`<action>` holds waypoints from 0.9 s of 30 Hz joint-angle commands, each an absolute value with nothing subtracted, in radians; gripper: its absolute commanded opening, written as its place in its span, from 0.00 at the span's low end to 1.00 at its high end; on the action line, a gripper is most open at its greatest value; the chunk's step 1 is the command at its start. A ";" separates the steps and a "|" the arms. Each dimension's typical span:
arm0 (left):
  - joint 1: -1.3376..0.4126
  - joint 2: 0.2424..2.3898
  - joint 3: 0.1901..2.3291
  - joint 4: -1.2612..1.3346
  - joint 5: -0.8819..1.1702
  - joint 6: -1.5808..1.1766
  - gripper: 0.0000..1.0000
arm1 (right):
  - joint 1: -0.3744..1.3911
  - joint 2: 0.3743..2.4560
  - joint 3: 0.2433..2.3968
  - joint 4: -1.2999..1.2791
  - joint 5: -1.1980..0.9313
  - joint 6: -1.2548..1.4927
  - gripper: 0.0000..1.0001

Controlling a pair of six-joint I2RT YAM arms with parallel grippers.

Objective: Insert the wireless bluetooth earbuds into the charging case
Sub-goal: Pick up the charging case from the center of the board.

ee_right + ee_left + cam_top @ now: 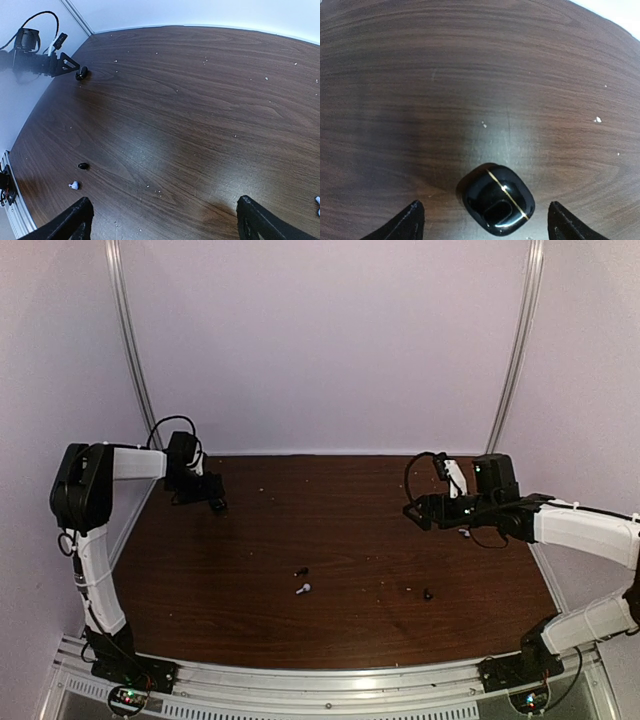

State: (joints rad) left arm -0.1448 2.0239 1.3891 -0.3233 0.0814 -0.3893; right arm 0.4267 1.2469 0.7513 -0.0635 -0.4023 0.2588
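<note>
charging case (496, 200): gold seam laid diagonal, upper-left to lower-right
left gripper (485, 205): spread wide, case straddled, untouched
right gripper (164, 200): spread wide, empty

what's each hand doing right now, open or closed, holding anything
Left hand: open, one finger on each side of the black case, not gripping it.
Right hand: open, holding nothing.

I get a dim, soft overhead view with a purplish cast. Both wrist views bow at the edges, and pale glare lies on the table (490, 135) beside the glossy charging case (496, 207).
</note>
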 commanded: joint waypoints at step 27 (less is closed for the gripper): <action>-0.198 2.075 1.424 -0.398 0.274 -0.224 0.76 | 0.420 1.241 0.756 -0.028 -0.452 0.259 1.00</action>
State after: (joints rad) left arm -0.1673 2.1345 1.4902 -0.4038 0.2485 -0.2096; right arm 0.4263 1.2678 0.7513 -0.0475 -0.4339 0.2588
